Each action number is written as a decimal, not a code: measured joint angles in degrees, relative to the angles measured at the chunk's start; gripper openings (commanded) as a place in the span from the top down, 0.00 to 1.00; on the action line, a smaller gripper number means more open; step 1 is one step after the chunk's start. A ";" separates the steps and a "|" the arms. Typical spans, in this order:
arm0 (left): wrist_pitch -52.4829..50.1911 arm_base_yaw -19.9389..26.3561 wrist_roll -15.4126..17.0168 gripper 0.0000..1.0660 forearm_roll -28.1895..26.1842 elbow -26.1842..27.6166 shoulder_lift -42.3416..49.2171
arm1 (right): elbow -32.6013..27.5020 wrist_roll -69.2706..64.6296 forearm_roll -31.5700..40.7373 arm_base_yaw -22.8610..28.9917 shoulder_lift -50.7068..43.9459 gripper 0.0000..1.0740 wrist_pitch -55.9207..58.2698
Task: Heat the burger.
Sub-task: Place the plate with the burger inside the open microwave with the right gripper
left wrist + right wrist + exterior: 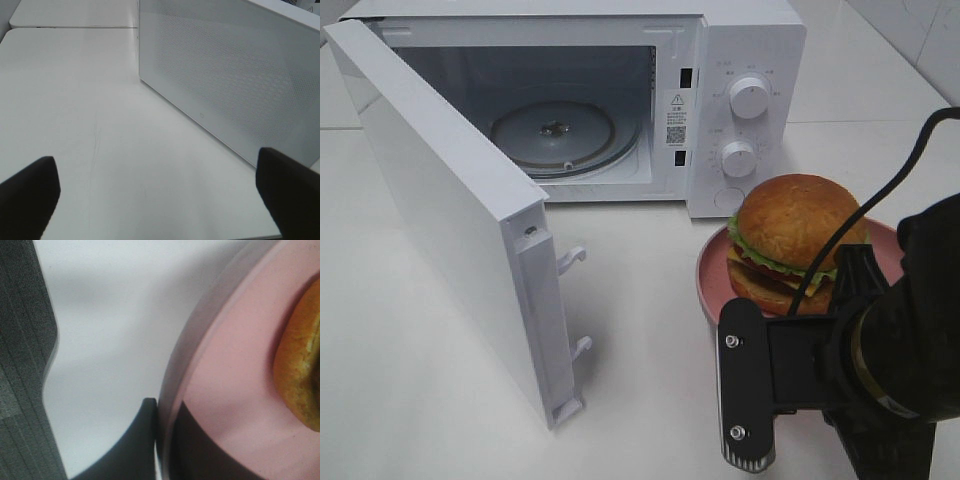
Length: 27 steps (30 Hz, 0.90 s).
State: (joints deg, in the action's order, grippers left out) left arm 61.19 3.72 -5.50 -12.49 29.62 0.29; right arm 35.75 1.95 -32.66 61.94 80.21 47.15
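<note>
The right gripper [162, 415] is pinching the near-left rim of the plate [708, 272]. Its jaws are standing narrow, with 1 finger lying on the pink inner side and 1 pressing against the outer side. I cannot tell whether the plate is resting on the table [420, 400] or hanging just above it. A black cable [890, 180] is arching from the arm over the plate's right side.

The burger [795, 235] is sitting upright on the plate, toward its far half and apart from the fingers. Its glossy brown bun is facing up, with lettuce and dark layers showing beneath. Plate and burger are standing at the right of the scene, just near of the microwave [745, 60] and its control panel, where 2 knobs [750, 95] are sitting 1 above the other.

The microwave is occupying the far middle of the table. Its door [440, 200] is standing wide open, hinged at the left and reaching toward the near side. A glass turntable [555, 135] is showing inside the cavity.

The left gripper [160, 195] is hovering over the bare table with its jaws spread wide and gripping nothing. Its dark fingertips [30, 195] are standing well apart, near the door's dotted outer face.
</note>
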 measured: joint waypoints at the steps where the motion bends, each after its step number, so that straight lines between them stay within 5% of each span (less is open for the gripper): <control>1: 0.00 0.00 0.00 0.06 0.00 0.00 0.00 | 0.00 0.00 0.00 0.00 0.00 1.00 0.00; 27: 0.00 0.00 0.00 0.06 0.00 0.00 0.00 | -0.23 23.38 -2.75 -2.41 -1.32 1.00 -11.29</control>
State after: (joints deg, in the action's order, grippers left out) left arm 61.19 3.72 -5.50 -12.49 29.62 0.29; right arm 35.52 25.32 -35.41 59.53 78.90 35.87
